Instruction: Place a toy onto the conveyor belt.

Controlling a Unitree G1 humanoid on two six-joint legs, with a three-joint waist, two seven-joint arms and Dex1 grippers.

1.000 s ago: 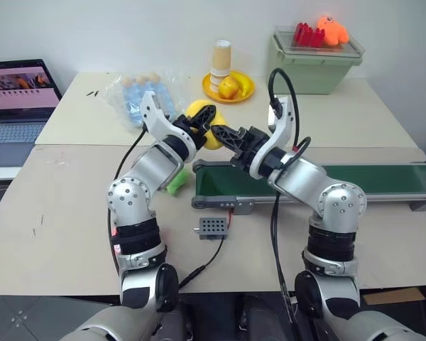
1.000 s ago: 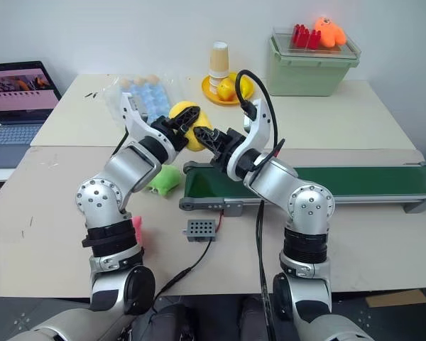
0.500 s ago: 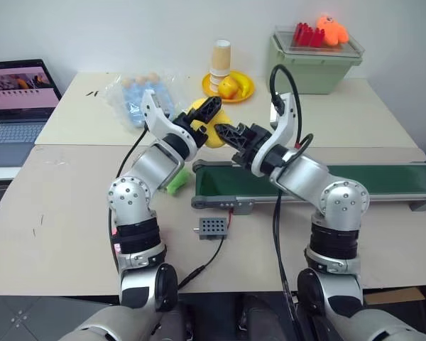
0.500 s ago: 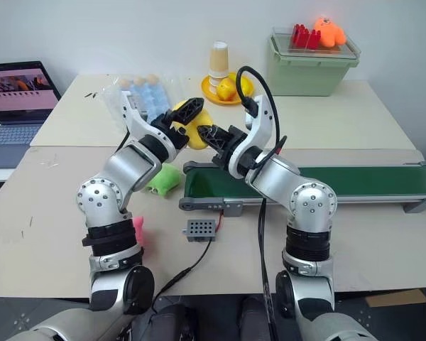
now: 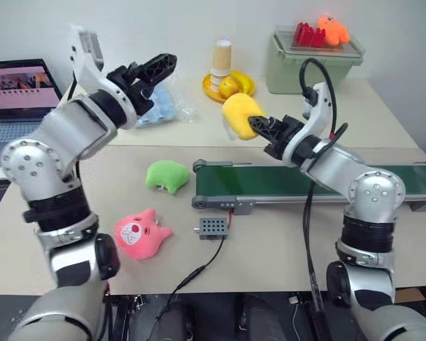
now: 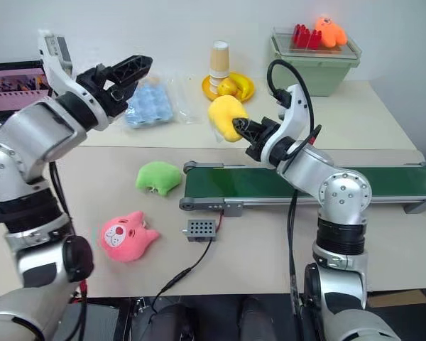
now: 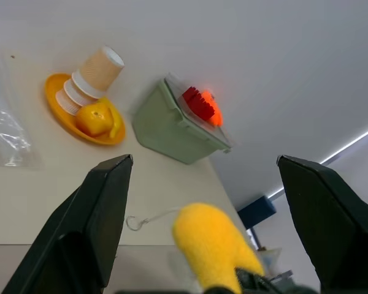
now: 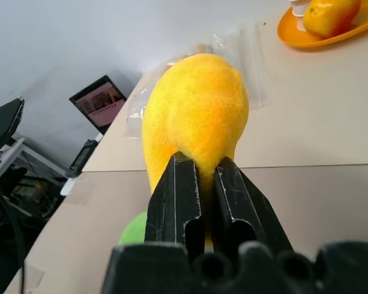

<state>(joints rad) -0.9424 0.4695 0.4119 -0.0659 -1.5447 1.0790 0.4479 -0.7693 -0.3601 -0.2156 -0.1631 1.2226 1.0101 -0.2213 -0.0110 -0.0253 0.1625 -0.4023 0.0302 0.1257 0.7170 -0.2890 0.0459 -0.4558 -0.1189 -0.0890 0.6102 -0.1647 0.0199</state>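
Left eye view: we see our right gripper [image 5: 259, 126] clamped on the yellow plush toy [image 5: 240, 115], held in the air just above and behind the left end of the conveyor belt [image 5: 319, 181]. Our left gripper [image 5: 156, 69], jaws spread wide and empty, has let go of the toy since a second ago and swung up and away to the left, leaving open room between the arms. Green plush [image 5: 166, 175] and pink plush [image 5: 139, 234] lie left of the belt's end, and a grey box [image 5: 213, 226] sits in front of it.

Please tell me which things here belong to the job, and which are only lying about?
For the job:
- yellow toy, held by the right gripper
- conveyor belt

Lying about:
- green toy
- pink toy
- laptop
- green bin
- grey box
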